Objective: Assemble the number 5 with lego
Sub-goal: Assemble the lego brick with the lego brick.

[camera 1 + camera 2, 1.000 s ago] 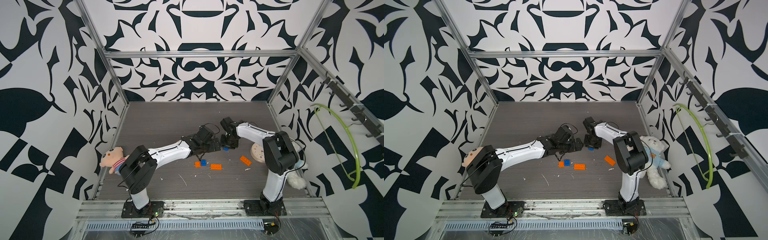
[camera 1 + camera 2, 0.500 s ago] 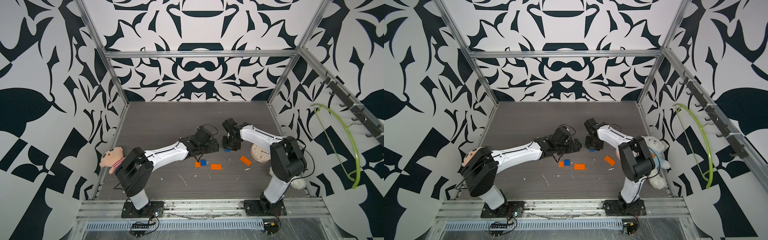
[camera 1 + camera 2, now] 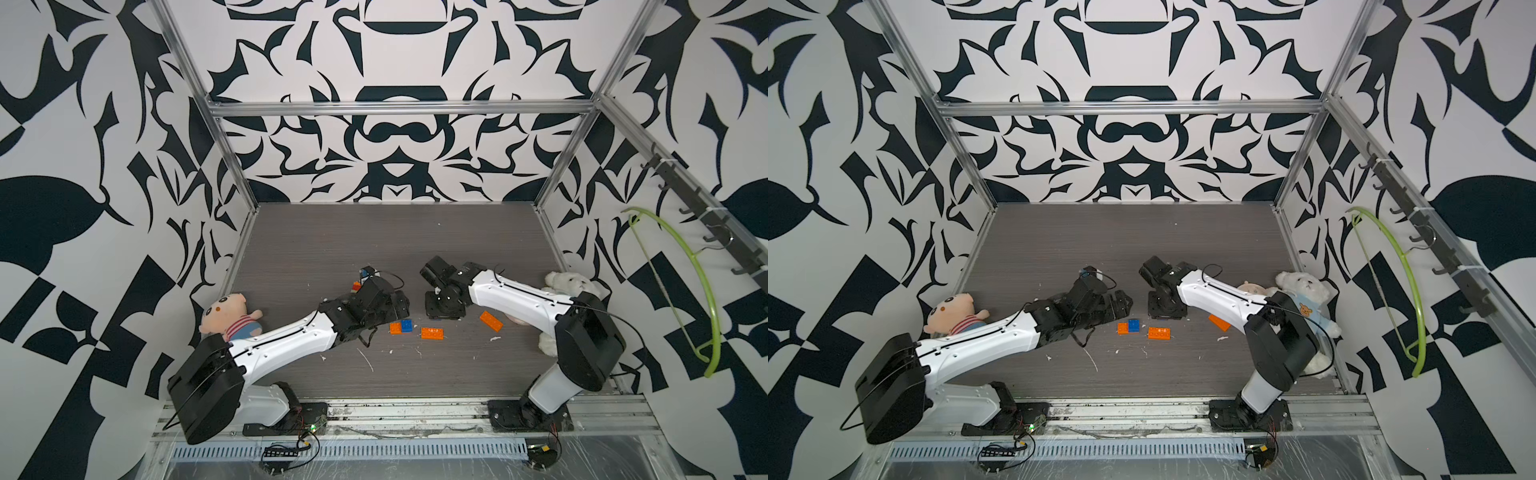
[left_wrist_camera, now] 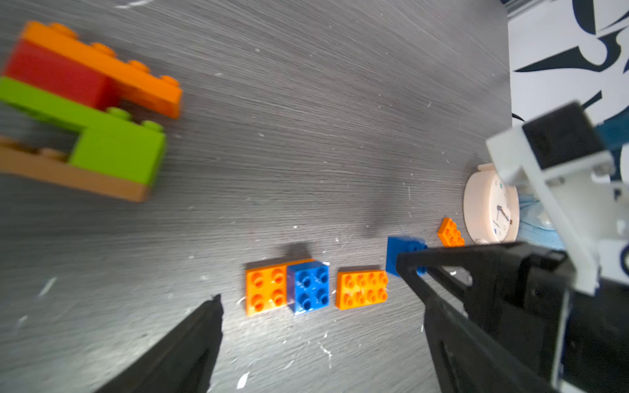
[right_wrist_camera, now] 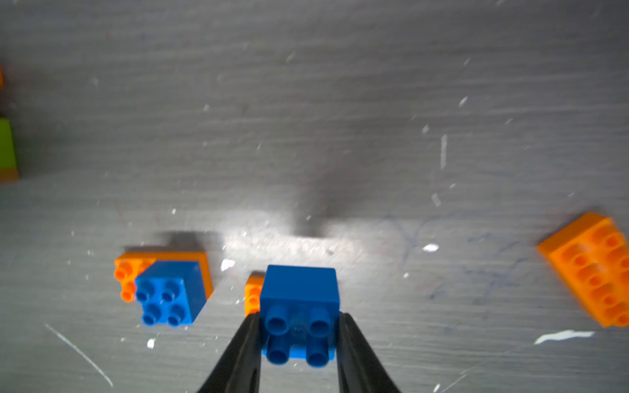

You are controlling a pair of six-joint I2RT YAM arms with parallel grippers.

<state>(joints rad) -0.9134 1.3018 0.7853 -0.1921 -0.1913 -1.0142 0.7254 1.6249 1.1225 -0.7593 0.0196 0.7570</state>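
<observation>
Right wrist view: right claw (image 5: 299,320) clamps blue brick (image 5: 299,289) beside orange brick (image 5: 252,294); left claw (image 4: 308,279) gapes.

You have a grey wood-grain tabletop (image 3: 374,241) before you, scuffed and strewn with white flecks (image 3: 368,360). Take the orange eight-stud brick (image 3: 432,333) as your mark. Just beside it to its left lies an orange brick (image 3: 395,328) carrying a blue four-stud brick (image 3: 406,325). To its right, near but apart, a slanted orange brick (image 3: 491,321) lies just beside a pale clock (image 4: 490,204) lying flat. Behind your mark, toward the back wall, a stacked orange, red and lime green build (image 4: 85,112) lies on its side. Well apart from your mark, a pig plush (image 3: 226,318) and a white bear plush (image 3: 569,284) sit at opposite table edges
</observation>
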